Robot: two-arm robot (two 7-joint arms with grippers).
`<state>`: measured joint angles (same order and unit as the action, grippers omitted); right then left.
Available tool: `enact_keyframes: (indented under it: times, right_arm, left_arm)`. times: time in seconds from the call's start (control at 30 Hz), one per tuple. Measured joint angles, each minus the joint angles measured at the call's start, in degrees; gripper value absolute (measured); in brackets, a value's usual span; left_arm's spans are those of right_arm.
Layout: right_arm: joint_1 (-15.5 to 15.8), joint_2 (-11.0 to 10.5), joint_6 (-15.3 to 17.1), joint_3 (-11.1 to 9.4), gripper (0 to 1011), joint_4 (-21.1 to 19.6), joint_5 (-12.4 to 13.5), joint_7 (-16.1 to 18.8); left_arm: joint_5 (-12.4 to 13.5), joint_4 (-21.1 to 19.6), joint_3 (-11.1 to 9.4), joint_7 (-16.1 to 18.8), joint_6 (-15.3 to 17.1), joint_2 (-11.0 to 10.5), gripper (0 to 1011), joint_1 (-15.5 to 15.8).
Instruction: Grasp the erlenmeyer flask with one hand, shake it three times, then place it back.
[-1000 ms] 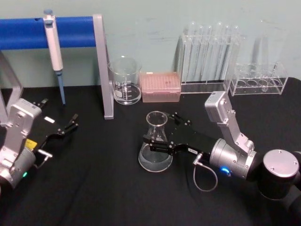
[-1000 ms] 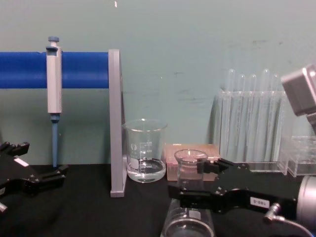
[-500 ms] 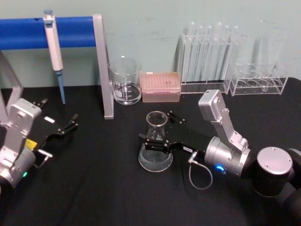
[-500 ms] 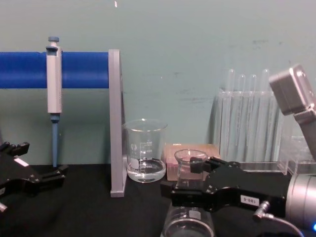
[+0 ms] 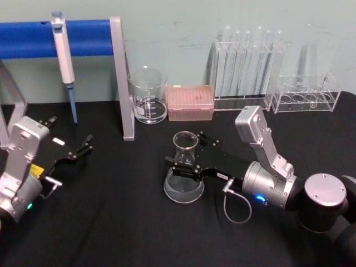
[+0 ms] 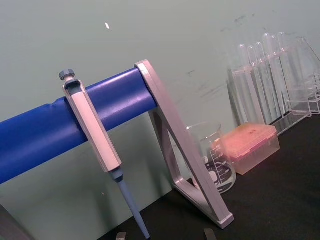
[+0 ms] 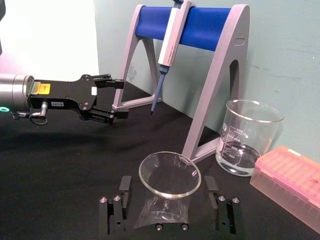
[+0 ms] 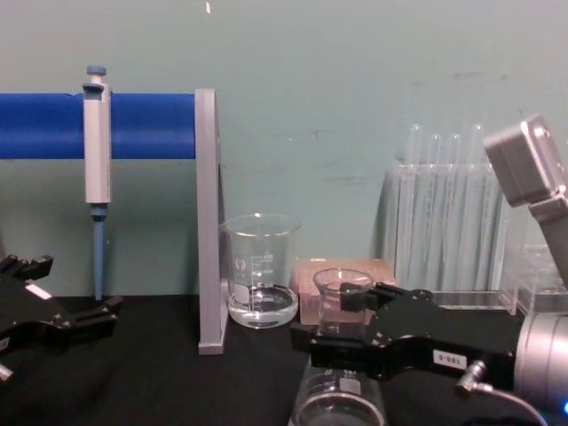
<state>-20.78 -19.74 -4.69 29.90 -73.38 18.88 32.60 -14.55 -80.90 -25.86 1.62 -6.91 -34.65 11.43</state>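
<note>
Clear erlenmeyer flask (image 5: 183, 188), black right gripper (image 5: 186, 151), blue bar (image 5: 33, 38), pink box (image 5: 190, 102), black table (image 5: 122, 222)

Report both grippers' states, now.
left gripper: open, holding nothing.
right gripper: open, one jaw on either side of the flask neck, not clamped on it.

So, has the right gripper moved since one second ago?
Yes, slightly. Against the pink tip box, the right gripper has shifted toward the robot's left, its open fingers on either side of the erlenmeyer flask.
</note>
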Motion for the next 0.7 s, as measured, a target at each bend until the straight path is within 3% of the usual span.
enact_keyframes:
  times: [0.33,0.47,0.7]
  right_arm:
    - [0.05,-0.04,0.01,-0.06,666,-0.06,0.06,-0.02]
    - [0.06,-0.04,0.03,-0.06,507,-0.08,0.09,-0.02]
    - [0.06,-0.04,0.05,-0.07,458,-0.08,0.14,-0.02]
  left_arm:
    - [0.00,0.00,0.00,0.00,0.00,0.00,1001,0.00]
    - [0.00,0.00,0.00,0.00,0.00,0.00,1001,0.00]
    - [0.00,0.00,0.00,0.00,0.00,0.00,1001,0.00]
